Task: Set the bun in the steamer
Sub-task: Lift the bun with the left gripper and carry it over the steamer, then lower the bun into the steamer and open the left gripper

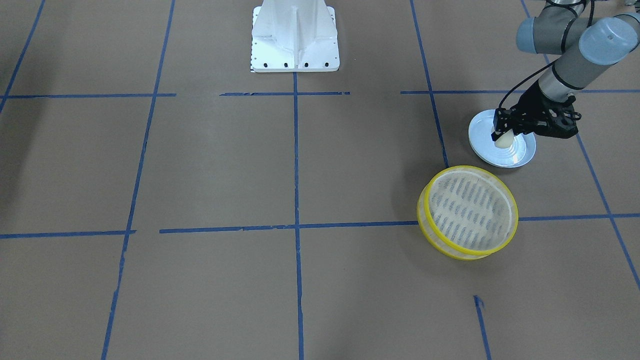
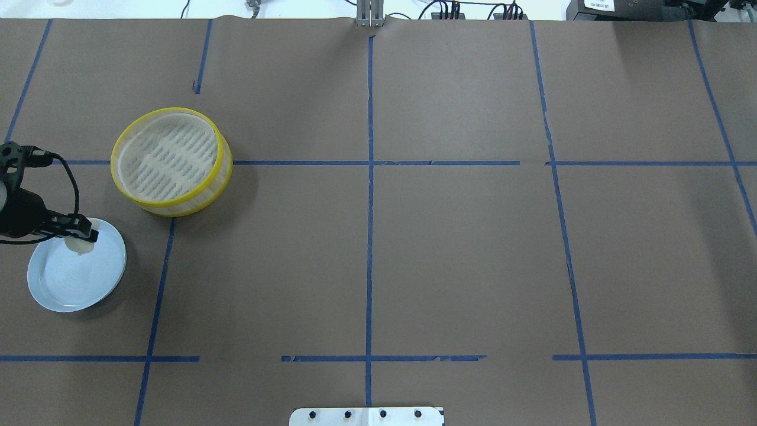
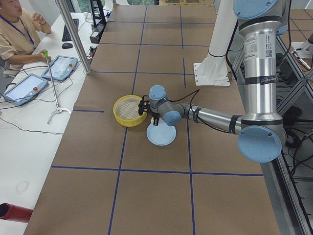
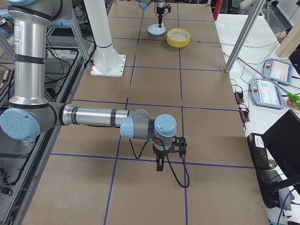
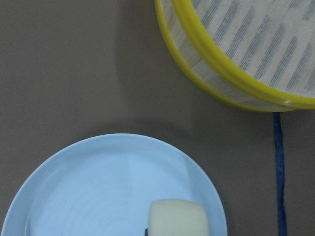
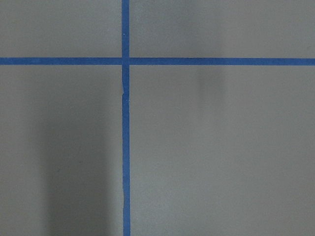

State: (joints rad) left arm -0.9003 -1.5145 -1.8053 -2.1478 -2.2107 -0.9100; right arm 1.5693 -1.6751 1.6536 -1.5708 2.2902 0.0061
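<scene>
1. L gripper (image 1: 501,134): fingers closed on the bun (image 1: 502,142), w/ a black finger against its side in the front cam.
2. Bun is over the pale blue plate (image 2: 65,290), inside the rim, on the plate's half farther from the robot base. I can't tell whether it touches the plate or hangs just clear of it.
3. L wrist cam shows the bun's cream top at the frame's bottom edge, w/ the plate under it.
4. Steamer (image 2: 168,110) is just beside the plate, on the side away from the robot base and a bit toward table mid. A strip of brown paper (image 2: 473,248) lies between them, so they don't touch. It sits upright, slotted floor showing.
5. R gripper (image 4: 160,165) is well apart from the plate, toward the table's other end, pointing down at the paper. It shows only in the side cam, so I can't tell if the fingers are open or closed.
6. R wrist cam shows just paper and a blue tape (image 6: 125,147) cross.
</scene>
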